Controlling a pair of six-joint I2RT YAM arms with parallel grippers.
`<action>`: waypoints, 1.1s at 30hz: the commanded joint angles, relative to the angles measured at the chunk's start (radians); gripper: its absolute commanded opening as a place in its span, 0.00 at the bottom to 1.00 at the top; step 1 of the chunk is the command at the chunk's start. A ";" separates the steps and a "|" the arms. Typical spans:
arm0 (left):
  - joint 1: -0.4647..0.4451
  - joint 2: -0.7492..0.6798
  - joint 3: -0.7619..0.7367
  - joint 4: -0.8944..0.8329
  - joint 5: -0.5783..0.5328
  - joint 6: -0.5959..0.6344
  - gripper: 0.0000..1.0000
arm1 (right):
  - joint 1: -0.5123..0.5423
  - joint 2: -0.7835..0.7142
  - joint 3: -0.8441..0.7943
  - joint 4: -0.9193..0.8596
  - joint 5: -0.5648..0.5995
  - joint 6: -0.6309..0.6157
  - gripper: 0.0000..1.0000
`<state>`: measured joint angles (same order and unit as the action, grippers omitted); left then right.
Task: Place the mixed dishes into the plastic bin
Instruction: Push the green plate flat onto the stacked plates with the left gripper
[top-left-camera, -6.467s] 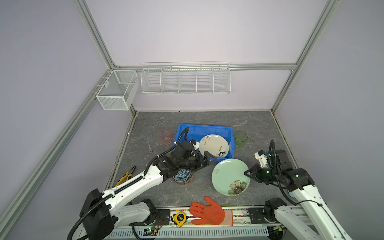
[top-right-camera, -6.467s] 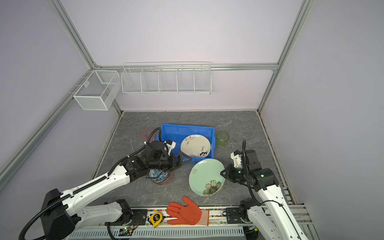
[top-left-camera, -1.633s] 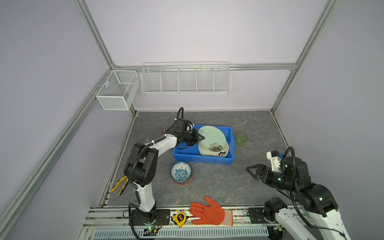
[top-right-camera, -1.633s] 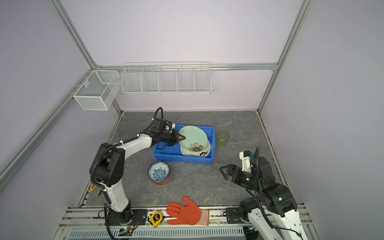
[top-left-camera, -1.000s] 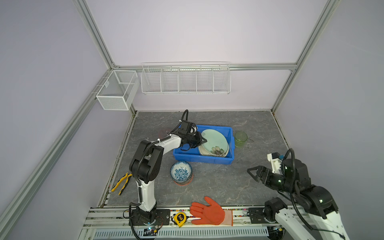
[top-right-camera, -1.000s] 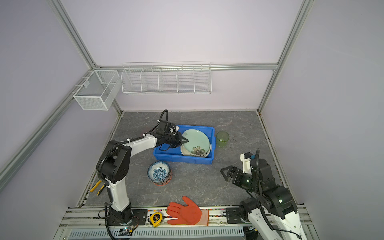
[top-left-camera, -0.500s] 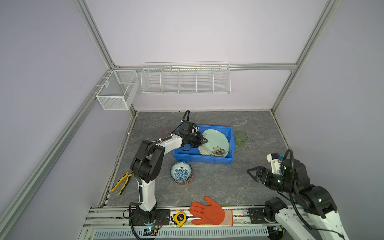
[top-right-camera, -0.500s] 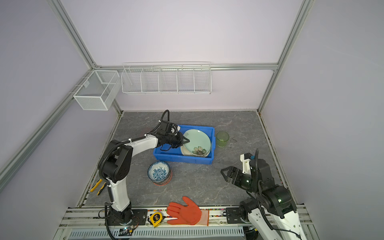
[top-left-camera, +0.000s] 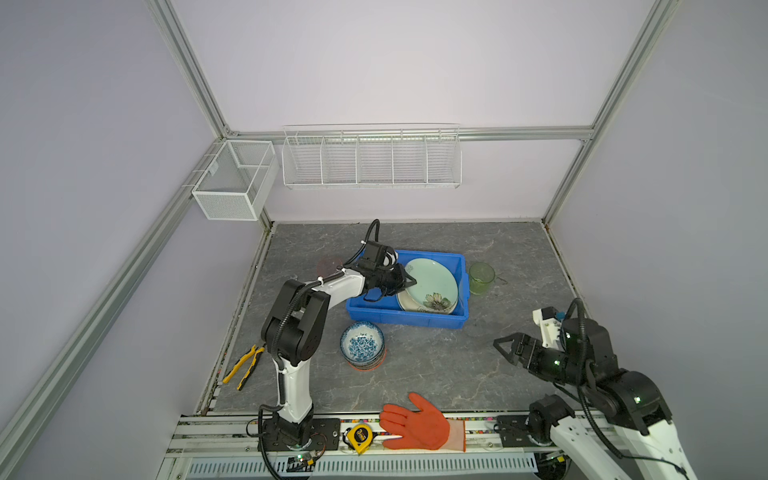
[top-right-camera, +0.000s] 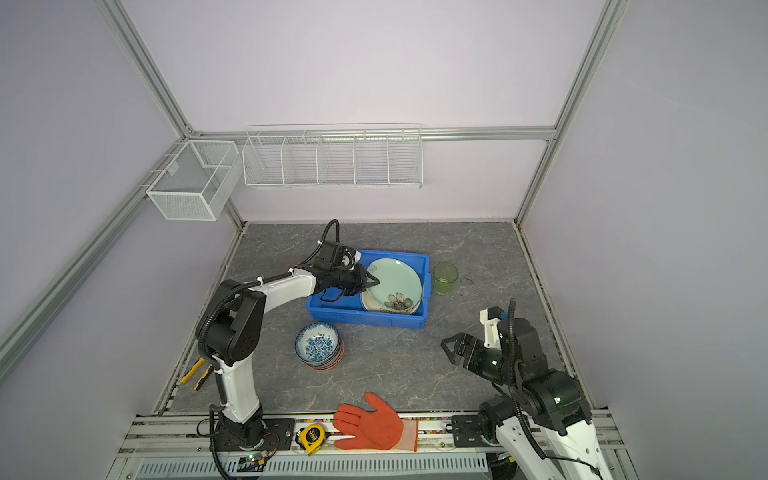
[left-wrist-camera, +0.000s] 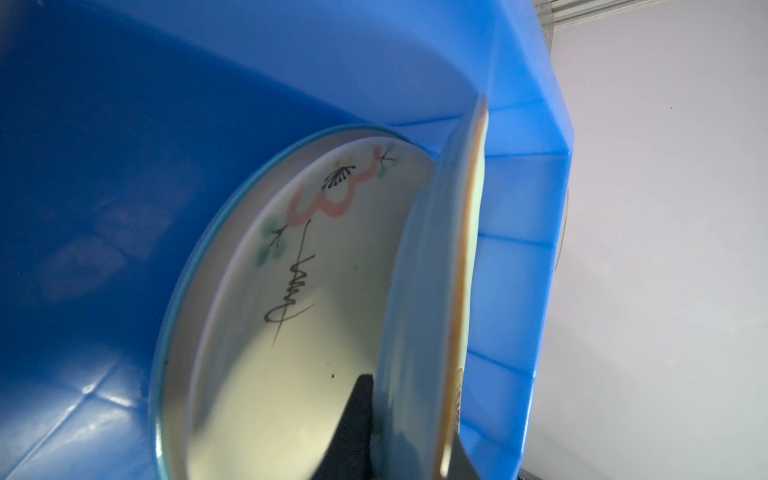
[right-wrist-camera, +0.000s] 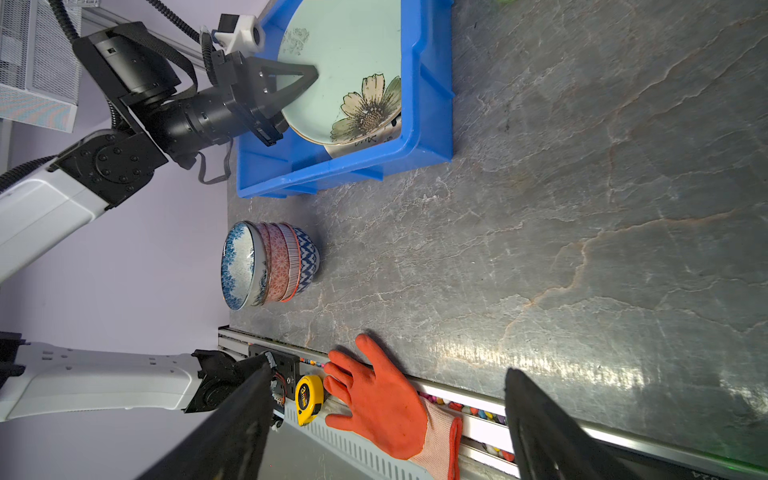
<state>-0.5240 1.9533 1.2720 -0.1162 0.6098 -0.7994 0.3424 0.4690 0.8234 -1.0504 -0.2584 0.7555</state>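
Observation:
The blue plastic bin holds a cream floral plate. On it leans a mint green plate, still tilted. My left gripper reaches into the bin, shut on that plate's rim with a finger on each face. A stack of patterned bowls stands in front of the bin. A green cup is to the bin's right and a pink cup sits behind my left arm. My right gripper hovers open and empty at the front right.
An orange glove and a yellow tape measure lie on the front rail. Yellow-handled pliers lie at the table's left edge. White wire baskets hang on the back wall and another on the left frame.
My left gripper has taken the mint green plate from my right gripper, carried it into the bin and lowered it onto the cream plate. The right arm has let go and stayed nearly still.

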 joint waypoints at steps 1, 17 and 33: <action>-0.012 0.003 0.017 0.040 0.026 0.024 0.21 | 0.002 -0.016 -0.015 0.000 0.004 0.010 0.88; -0.013 -0.022 0.037 -0.078 -0.030 0.091 0.42 | 0.003 -0.009 -0.021 0.016 0.000 0.013 0.88; -0.041 -0.030 0.144 -0.327 -0.164 0.202 0.48 | 0.003 0.011 -0.027 0.037 -0.009 0.010 0.88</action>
<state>-0.5552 1.9533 1.3666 -0.3897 0.4824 -0.6441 0.3424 0.4706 0.8104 -1.0336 -0.2592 0.7555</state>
